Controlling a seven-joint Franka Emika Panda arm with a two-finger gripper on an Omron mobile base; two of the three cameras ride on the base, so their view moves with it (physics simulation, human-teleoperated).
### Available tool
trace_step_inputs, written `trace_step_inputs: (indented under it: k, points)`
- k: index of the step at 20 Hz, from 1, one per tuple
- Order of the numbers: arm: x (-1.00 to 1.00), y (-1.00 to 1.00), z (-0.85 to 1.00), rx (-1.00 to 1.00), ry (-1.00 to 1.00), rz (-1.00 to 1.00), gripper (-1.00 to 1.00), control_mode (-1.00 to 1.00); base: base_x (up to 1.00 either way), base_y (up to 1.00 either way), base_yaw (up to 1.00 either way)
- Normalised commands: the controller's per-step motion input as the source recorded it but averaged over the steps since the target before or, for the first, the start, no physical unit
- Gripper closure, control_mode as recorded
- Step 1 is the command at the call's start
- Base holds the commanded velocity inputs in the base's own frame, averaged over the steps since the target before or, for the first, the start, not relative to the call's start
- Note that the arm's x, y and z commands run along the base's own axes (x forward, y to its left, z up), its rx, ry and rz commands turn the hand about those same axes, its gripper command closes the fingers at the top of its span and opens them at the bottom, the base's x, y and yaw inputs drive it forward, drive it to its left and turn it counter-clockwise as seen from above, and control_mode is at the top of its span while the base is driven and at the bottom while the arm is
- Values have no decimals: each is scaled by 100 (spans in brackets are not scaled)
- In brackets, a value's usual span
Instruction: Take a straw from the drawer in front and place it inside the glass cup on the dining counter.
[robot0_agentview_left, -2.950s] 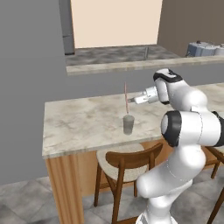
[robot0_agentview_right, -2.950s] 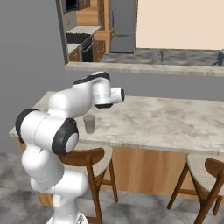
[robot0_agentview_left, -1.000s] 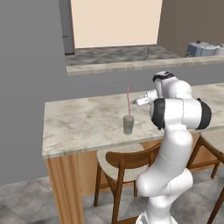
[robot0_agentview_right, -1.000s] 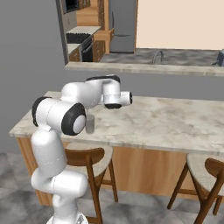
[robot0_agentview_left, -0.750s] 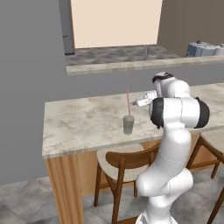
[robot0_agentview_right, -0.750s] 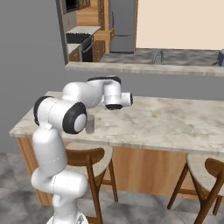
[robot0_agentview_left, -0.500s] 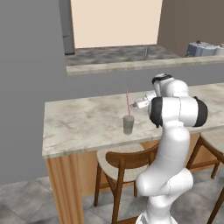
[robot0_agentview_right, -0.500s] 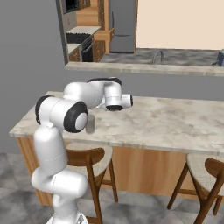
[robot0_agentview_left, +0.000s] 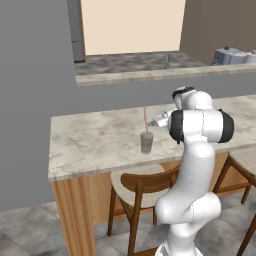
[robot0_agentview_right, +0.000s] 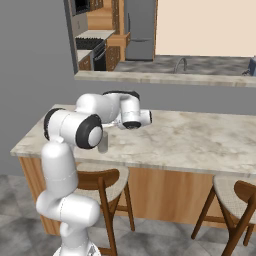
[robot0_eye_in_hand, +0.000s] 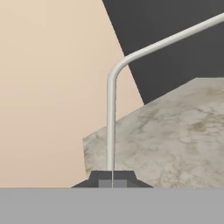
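The glass cup stands near the front edge of the dining counter, and in the right base view the cup is half hidden behind my arm. The thin pink straw stands upright over the cup with its lower end at the rim. My gripper reaches in from the right, shut on the straw just above the cup. In the hand view the straw looks pale. It rises from between the shut tips of the gripper and bends off to the right. The drawer is out of view.
Wooden stools stand under the counter's front. Behind the counter runs a higher ledge with the kitchen worktop and a faucet. A grey wall closes off the left.
Three seconds ago my elbow hung low to the right; it has swung upright. Over the last second the straw has sunk slightly toward the cup, still held.
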Motion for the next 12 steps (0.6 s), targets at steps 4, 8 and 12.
trace_step_inputs:
  k: [4, 8, 12]
  points:
    - [0, 0, -6, 0, 0, 6, 100, -100, 0, 0, 0]
    - [2, 0, -1, 0, 0, 6, 100, -100, 0, 0, 0]
    - [10, 0, 0, 0, 0, 5, 100, -100, 0, 0, 0]
